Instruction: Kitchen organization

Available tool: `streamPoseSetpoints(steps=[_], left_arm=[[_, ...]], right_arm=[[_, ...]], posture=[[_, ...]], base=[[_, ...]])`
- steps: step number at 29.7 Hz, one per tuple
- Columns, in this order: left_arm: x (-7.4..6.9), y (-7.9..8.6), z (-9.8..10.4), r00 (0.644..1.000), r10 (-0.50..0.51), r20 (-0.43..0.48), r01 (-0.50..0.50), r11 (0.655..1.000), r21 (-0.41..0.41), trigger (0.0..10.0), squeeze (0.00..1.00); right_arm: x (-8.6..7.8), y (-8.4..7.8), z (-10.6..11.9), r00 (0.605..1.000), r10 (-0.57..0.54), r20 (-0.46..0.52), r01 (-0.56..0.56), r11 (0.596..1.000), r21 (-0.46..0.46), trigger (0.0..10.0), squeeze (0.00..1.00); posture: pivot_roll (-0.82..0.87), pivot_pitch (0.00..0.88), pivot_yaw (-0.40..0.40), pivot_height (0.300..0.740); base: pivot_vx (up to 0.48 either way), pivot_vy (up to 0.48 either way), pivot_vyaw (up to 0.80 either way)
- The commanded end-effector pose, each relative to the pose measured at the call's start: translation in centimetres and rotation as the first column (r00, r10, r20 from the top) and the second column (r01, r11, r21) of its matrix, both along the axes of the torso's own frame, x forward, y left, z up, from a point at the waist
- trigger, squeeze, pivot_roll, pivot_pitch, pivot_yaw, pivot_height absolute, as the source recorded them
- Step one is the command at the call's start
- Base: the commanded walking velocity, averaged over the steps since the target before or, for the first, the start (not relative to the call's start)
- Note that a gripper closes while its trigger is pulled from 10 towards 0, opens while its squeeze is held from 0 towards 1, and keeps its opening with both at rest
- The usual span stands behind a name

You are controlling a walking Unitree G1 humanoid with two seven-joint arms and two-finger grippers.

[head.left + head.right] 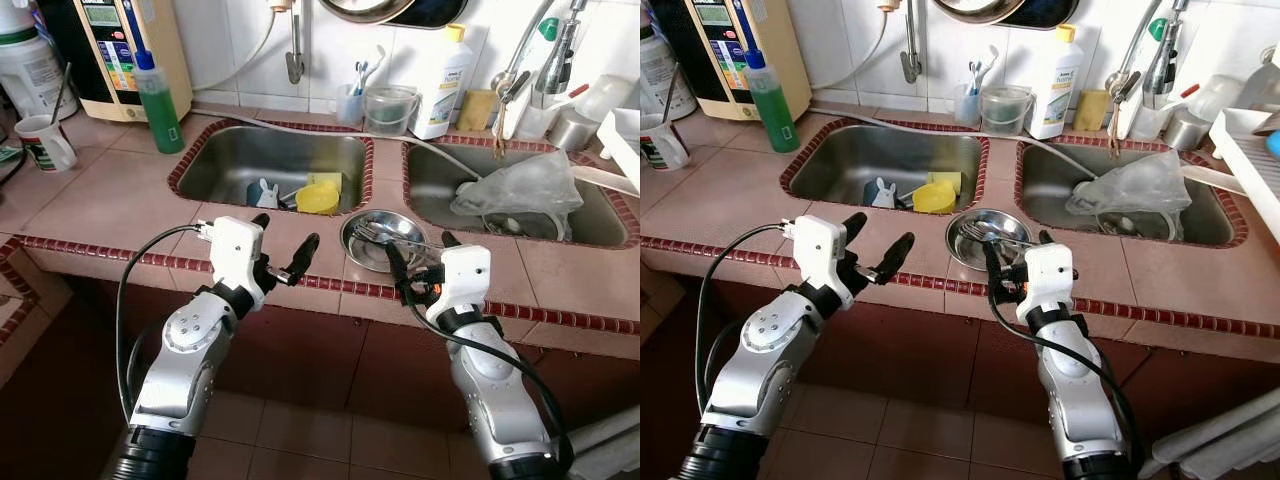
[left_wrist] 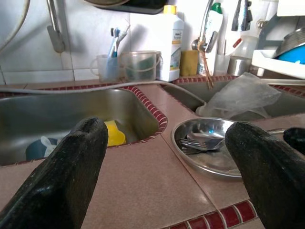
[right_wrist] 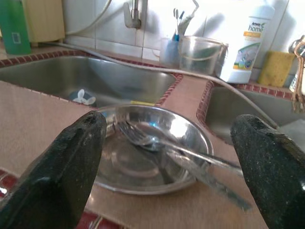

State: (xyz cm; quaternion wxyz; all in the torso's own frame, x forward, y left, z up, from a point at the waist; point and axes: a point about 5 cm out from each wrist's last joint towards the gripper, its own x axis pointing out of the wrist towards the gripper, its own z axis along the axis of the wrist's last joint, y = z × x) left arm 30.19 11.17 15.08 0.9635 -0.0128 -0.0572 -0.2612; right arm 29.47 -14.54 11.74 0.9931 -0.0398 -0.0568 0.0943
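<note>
A steel bowl [image 1: 372, 256] holding a fork and other cutlery [image 3: 162, 143] sits on the pink tiled counter strip between two sinks. My right gripper [image 1: 420, 247] hovers open just in front of the bowl's near rim, fingers [image 3: 71, 162] either side of it in the right wrist view. To the left, my left gripper [image 1: 287, 235] is open above the counter's front edge, empty, with the bowl [image 2: 209, 160] off to its right. The left sink [image 1: 220, 160] holds a yellow cup [image 1: 318, 197], a blue cup and a small white piece.
A crumpled clear plastic bag [image 1: 520, 190] lies in the right sink under the tap [image 1: 555, 60]. Along the back stand a green bottle [image 1: 158, 100], a white detergent bottle [image 1: 443, 80], a clear tub [image 1: 390, 108] and a mug [image 1: 45, 142]. A dish rack [image 1: 1250, 150] stands far right.
</note>
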Motion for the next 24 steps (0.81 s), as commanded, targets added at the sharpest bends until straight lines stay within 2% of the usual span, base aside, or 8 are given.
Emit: streamPoseSetpoints(steps=[1,6,21,24], left_arm=[[-0.24,-0.29,0.50,0.999,-0.021,0.033,0.021,1.000,0.015,10.0,0.00],[-0.32,-0.43,0.56,0.999,-0.029,0.042,0.029,0.999,0.016,10.0,0.00],[-0.25,-0.47,0.60,0.999,-0.027,0.043,0.026,1.000,0.017,10.0,0.00],[-0.14,-0.53,0.62,0.999,-0.017,0.050,0.015,1.000,0.027,10.0,0.00]], right_arm=[[-0.02,0.09,0.40,1.000,0.006,0.019,-0.006,1.000,-0.004,10.0,0.00],[0.08,0.14,0.48,1.000,0.009,0.021,-0.008,1.000,-0.005,10.0,0.00],[0.21,0.25,0.68,1.000,0.014,0.027,-0.014,1.000,-0.005,10.0,0.00],[0.21,0.27,0.67,1.000,0.014,0.028,-0.014,1.000,-0.005,10.0,0.00]], posture=[[-0.08,0.000,0.000,0.740],[-0.08,0.000,-0.003,0.740],[-0.08,0.000,-0.005,0.740],[-0.08,0.000,-0.005,0.740]], base=[[0.000,0.000,0.00],[0.000,-0.225,0.00],[0.000,-0.457,0.00],[0.000,-0.110,0.00]])
